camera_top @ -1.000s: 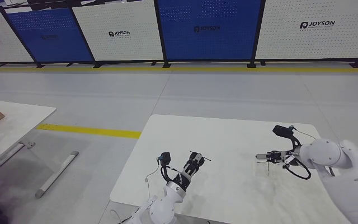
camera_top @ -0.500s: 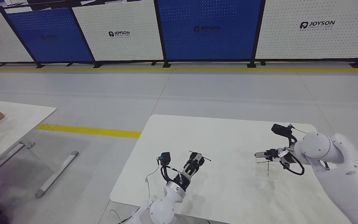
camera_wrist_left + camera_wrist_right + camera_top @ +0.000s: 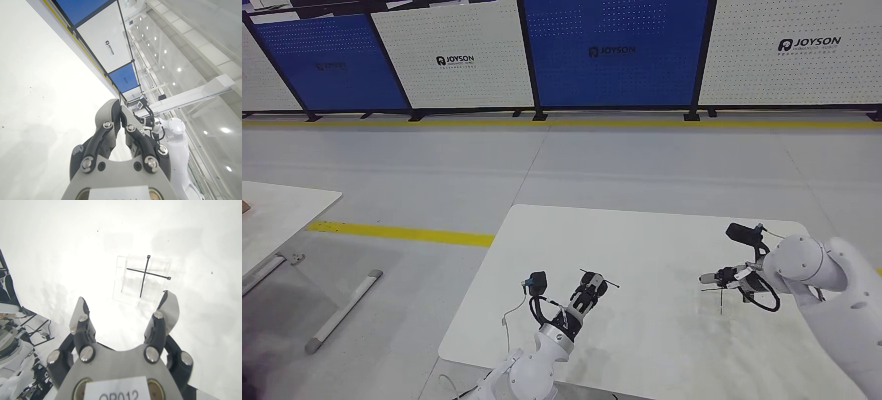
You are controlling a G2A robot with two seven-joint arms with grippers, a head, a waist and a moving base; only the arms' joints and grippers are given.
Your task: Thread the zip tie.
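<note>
My left gripper (image 3: 120, 106) is shut on a thin black zip tie (image 3: 119, 94) whose end sticks out past the fingertips. In the top view this gripper (image 3: 596, 283) sits over the left-middle part of the table, with the zip tie (image 3: 602, 278) poking out sideways. My right gripper (image 3: 124, 296) is open with nothing between its fingers. It hovers just short of a clear plastic box (image 3: 118, 279) on which two more black zip ties (image 3: 145, 272) lie crossed. From above, the right gripper (image 3: 710, 279) is at the table's right side, over the crossed ties (image 3: 720, 292).
The white table (image 3: 642, 250) has bare room between the two arms. Its front edge runs under the left arm. A second white table (image 3: 282, 215) stands off to the left across the floor.
The right arm's wrist and forearm have shifted a little to the left, while its gripper stays over the crossed ties. The left arm has not moved.
</note>
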